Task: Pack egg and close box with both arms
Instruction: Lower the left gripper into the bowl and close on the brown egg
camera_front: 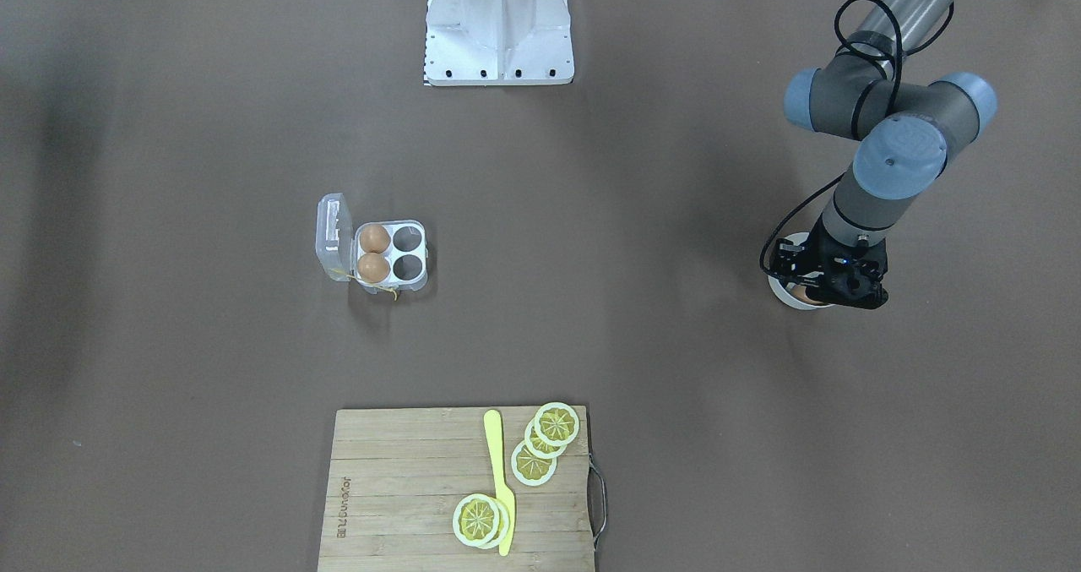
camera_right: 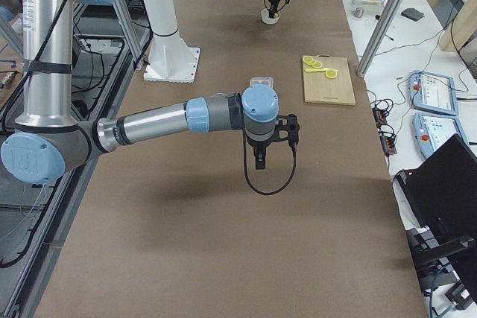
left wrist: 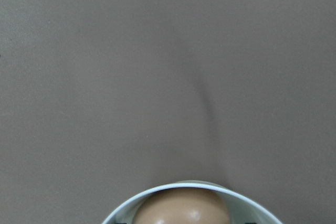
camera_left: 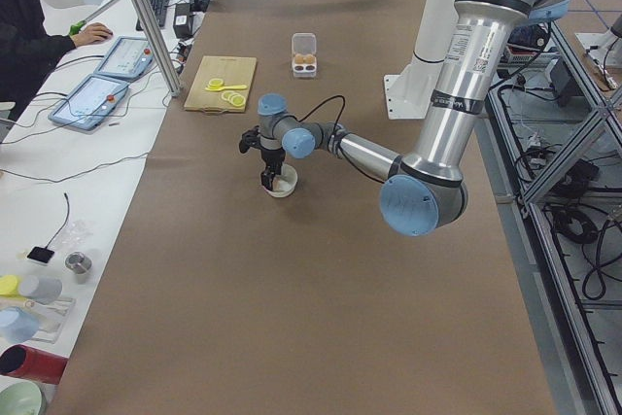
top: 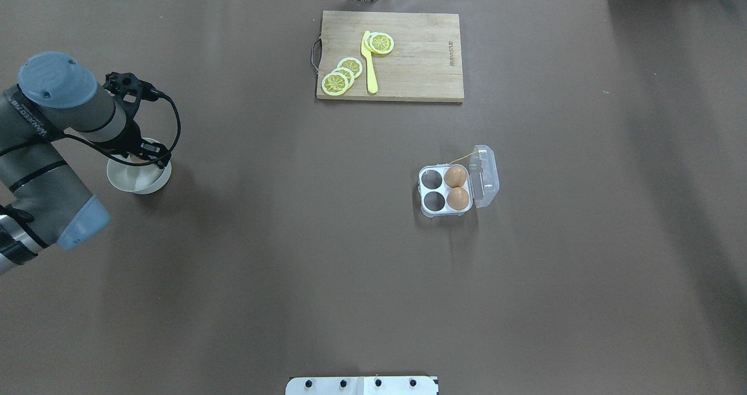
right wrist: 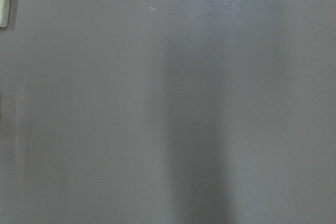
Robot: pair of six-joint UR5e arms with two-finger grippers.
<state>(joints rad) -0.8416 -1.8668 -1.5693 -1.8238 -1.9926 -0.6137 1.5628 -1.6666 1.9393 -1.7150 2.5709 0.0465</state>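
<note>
- The left black two-finger pincer (top: pixel 145 156) is lowered into the round white bowl (top: pixel 139 180). Its jaws are open, not closed on the small light-brown egg (left wrist: pixel 184 207).
- The right black pincer (camera_right: pixel 258 163) hangs over the brown bench (top: pixel 292 237). How far open it is, I cannot tell.
- Only the top of the egg shows, so its long axis is unclear.
- The egg lies in the bowl, directly at the left pincer. It is well apart from the clear-plastic four-cell box (top: pixel 444 188), whose lid (top: pixel 486 176) stands open.

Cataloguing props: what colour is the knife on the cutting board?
The knife is yellow; front-facing view.
</note>
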